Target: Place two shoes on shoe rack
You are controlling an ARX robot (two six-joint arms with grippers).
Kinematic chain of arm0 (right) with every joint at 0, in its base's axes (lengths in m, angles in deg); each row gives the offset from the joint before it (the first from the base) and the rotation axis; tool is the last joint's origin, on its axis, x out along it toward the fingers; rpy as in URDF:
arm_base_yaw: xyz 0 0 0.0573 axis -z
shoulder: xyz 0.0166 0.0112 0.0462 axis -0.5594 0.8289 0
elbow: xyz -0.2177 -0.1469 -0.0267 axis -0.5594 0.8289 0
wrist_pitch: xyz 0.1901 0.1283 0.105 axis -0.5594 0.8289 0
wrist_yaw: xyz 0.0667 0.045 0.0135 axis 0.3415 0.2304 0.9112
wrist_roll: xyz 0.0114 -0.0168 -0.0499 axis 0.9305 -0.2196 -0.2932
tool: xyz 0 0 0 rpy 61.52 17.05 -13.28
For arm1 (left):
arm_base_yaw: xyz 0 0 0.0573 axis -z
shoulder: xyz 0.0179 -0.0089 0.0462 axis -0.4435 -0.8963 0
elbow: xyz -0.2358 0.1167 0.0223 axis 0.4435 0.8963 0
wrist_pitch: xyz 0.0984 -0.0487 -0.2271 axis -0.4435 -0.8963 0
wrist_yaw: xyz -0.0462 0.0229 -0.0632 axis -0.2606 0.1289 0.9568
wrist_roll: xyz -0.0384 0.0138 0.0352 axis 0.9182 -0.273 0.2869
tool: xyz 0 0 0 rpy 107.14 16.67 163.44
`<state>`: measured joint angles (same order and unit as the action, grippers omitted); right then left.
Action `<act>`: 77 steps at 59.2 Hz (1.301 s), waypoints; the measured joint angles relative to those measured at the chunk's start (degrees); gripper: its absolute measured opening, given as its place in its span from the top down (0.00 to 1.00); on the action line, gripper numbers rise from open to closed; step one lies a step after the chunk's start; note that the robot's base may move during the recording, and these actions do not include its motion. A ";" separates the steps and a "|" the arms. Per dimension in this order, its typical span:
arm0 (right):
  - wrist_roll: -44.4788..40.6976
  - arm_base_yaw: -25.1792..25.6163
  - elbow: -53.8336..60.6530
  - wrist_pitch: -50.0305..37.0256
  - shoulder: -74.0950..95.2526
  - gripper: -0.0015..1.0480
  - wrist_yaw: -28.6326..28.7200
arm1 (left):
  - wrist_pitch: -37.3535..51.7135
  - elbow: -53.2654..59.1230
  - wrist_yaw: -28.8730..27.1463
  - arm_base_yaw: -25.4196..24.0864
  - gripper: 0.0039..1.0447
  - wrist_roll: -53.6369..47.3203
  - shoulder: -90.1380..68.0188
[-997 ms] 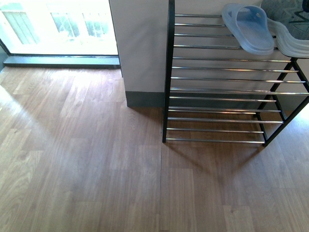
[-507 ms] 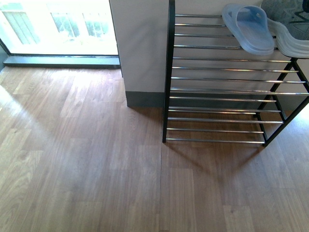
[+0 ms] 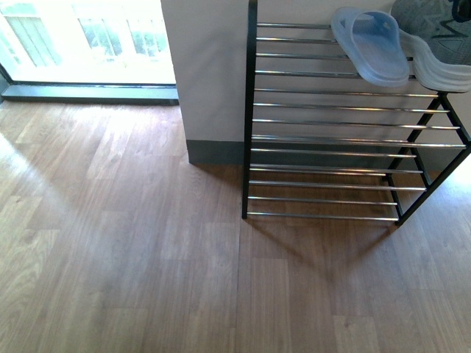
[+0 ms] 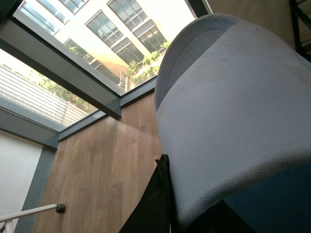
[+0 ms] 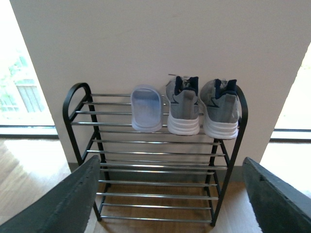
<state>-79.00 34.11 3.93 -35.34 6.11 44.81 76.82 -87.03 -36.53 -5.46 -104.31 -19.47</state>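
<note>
Two grey sneakers with white soles stand side by side on the top tier of the shoe rack, heels outward. One sneaker shows at the front view's top right, on the shoe rack. A light blue slipper lies to their left on the same tier, seen as the slipper in the front view. My left gripper is shut on a second light blue slipper, held above the wooden floor. My right gripper is open and empty, well short of the rack.
The rack stands against a white wall with a dark skirting. Its lower tiers hold nothing. Wooden floor stretches in front. Bright floor-level windows lie to the left. Neither arm appears in the front view.
The front view has shifted a little: the rack and wall sit slightly further left in the picture, and more of the grey sneaker shows at the top right.
</note>
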 joint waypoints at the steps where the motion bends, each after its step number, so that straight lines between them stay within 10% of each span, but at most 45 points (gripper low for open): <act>1: 0.02 0.00 0.00 0.00 0.00 0.09 0.00 | 0.00 0.00 -0.02 0.00 0.98 0.00 0.00; 35: 0.00 0.00 0.00 0.04 -0.04 0.09 -0.37 | 0.00 0.00 0.02 0.04 0.98 0.00 -0.07; 40: 0.00 0.00 0.00 0.04 -0.04 0.09 -0.37 | 5.75 -1.92 -7.17 0.48 0.98 14.27 -7.52; 51: 0.00 0.00 0.00 0.04 -0.04 0.09 -0.22 | 23.45 -18.73 9.07 -4.85 0.98 24.90 -41.05; 77: 0.00 0.00 0.00 0.04 -0.04 0.09 -0.22 | 17.81 -59.28 23.28 -4.74 0.98 7.69 -88.78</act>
<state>-79.00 34.11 3.93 -35.30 6.07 44.60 94.63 -146.30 -13.25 -10.21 -96.61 -108.25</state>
